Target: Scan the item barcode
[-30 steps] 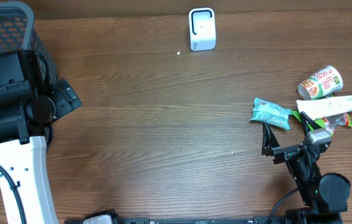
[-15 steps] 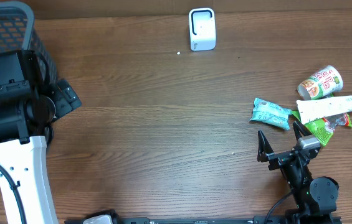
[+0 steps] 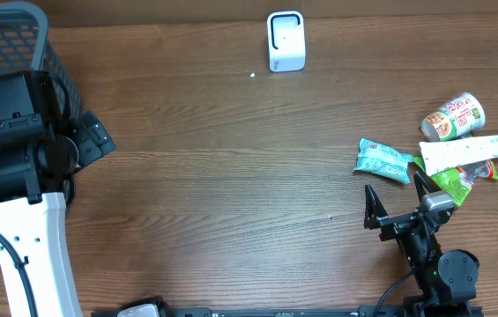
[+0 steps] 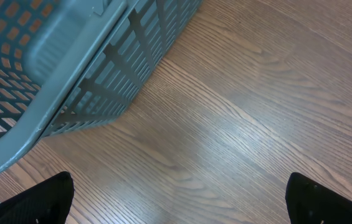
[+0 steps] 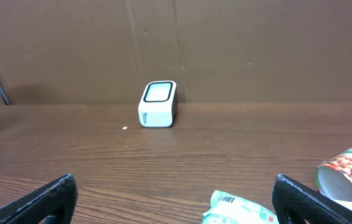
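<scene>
The packet (image 3: 383, 161) lies crosswise just beyond the right claw (image 3: 396, 194), the nearer one, its jaws wide apart, toward the right edge of the desk (image 3: 231, 176).

We're seeing a matt wood-grain table (image 3: 231, 194), grey plastic lattice basket (image 4: 70, 62), glossy white plastic scanner (image 3: 286, 40), shiny crinkled teal packet (image 3: 383, 161).

White barcode scanner (image 3: 286, 40) upright, top centre, teal packet (image 3: 383, 160) flat at right, near white tube (image 3: 462, 151), printed cup (image 3: 452, 117) on its side
</scene>
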`<state>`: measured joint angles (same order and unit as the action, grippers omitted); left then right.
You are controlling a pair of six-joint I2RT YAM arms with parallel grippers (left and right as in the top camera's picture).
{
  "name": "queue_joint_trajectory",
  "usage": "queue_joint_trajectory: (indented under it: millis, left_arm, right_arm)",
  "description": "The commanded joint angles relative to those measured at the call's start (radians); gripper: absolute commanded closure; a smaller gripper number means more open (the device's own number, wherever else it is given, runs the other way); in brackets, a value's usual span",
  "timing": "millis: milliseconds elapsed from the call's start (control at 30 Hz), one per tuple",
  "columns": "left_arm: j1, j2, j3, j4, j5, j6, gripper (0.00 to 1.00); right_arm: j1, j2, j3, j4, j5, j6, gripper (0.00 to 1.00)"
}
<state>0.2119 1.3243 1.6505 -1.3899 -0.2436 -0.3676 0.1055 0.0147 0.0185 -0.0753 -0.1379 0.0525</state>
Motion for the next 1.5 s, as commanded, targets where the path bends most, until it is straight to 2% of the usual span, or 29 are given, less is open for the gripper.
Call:
queue_joint_trajectory:
  millis: [0,533,700,800,867,1033,1300,1467]
  left_arm:
    - [0.003,-0.004,0.002,0.003,0.001,-0.014,0.00]
    - [0.003,-0.004,0.002,0.000,0.000,-0.014,0.00]
    - [-0.023,-0.037,-0.025,0.103,0.008,-0.080,0.00]
    - [-0.072,-0.128,-0.142,0.301,0.012,-0.060,0.00]
    - [-0.103,-0.204,-0.261,0.464,0.031,0.006,0.00]
    - [-0.134,-0.443,-0.644,0.875,0.118,0.150,0.00]
    - [-0.134,-0.762,-1.101,1.118,0.122,0.173,0.00]
    - [-0.138,-0.902,-1.286,1.241,0.122,0.246,0.00]
  right_arm:
    - [0.006,-0.012,-0.011,0.003,0.006,0.008,0.00]
    - [0.006,-0.012,-0.011,0.003,0.006,0.008,0.00]
    - [0.006,-0.012,-0.011,0.003,0.006,0.008,0.00]
    - [0.006,-0.012,-0.011,0.003,0.006,0.008,0.00]
    - [0.006,-0.012,-0.011,0.003,0.006,0.008,0.00]
    - [0.006,-0.012,-0.011,0.003,0.006,0.008,0.00]
    - [0.006,-0.012,-0.011,0.003,0.006,0.008,0.00]
    - [0.006,-0.012,-0.011,0.003,0.006,0.008,0.00]
